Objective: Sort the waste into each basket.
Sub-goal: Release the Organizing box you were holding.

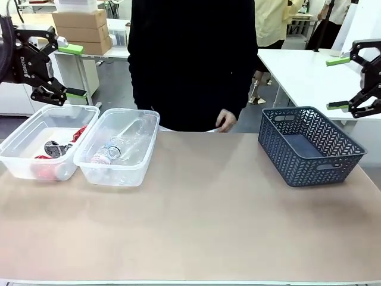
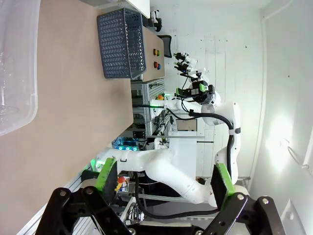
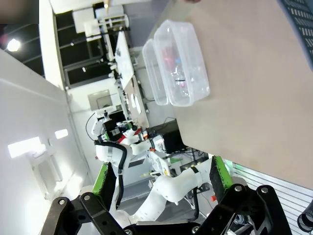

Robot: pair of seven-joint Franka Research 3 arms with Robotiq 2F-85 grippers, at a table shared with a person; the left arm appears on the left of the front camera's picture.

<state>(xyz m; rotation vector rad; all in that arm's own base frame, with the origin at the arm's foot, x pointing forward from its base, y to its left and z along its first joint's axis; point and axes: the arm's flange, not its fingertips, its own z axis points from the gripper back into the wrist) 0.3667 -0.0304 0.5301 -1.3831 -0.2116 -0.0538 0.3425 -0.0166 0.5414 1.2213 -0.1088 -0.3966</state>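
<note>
Apparently waste [image 1: 110,152] sits below jaws.

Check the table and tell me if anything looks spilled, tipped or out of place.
Nothing stands out. The cans lie inside the left tub, the bottles inside the tub beside it, and the grey basket sits upright. Nothing is spilled on the table.

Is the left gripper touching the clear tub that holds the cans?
Apart. In the front view the left gripper, jaws open and empty, hangs above the far rim of the tub with the cans, with floor and background showing between them.
</note>
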